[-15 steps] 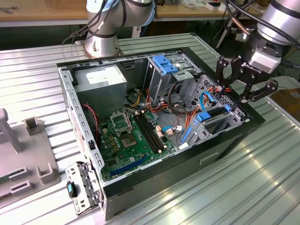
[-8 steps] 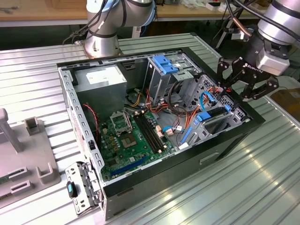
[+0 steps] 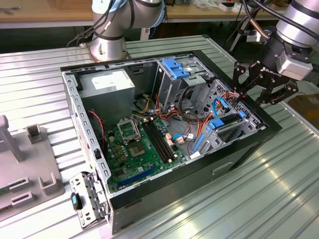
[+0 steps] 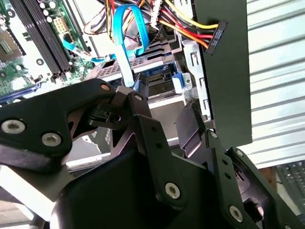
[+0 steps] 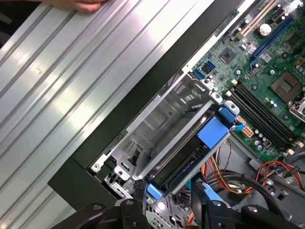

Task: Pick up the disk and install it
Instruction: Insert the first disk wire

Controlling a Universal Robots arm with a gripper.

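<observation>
Far left: a grey fixture block (image 3: 30, 164) sits on the ribbed metal table (image 3: 279, 189), right beside the open computer case (image 3: 149, 196).
Back corner: there's the grey power supply (image 3: 107, 85) with its white sticker, tucked against the case wall.
Case floor: the green motherboard (image 3: 137, 147) lies bare, with cables (image 3: 187, 112) spilling next to it.
Middle: the tall metal cage (image 3: 174, 74) stands upright with blue plastic on top.
Disk: the disk (image 3: 227, 123) is down in the bay at the case's corner on the exterior view's right, blue carrier showing. In the first wrist view the disk (image 5: 209, 132) lies slotted between the metal rails.
Gripper: the gripper (image 3: 253, 95) hovers just above that bay with its fingers spread apart and nothing between them. Both wrist views show the gripper (image 4: 155, 114) (image 5: 169, 195) looking down on the bay.
</observation>
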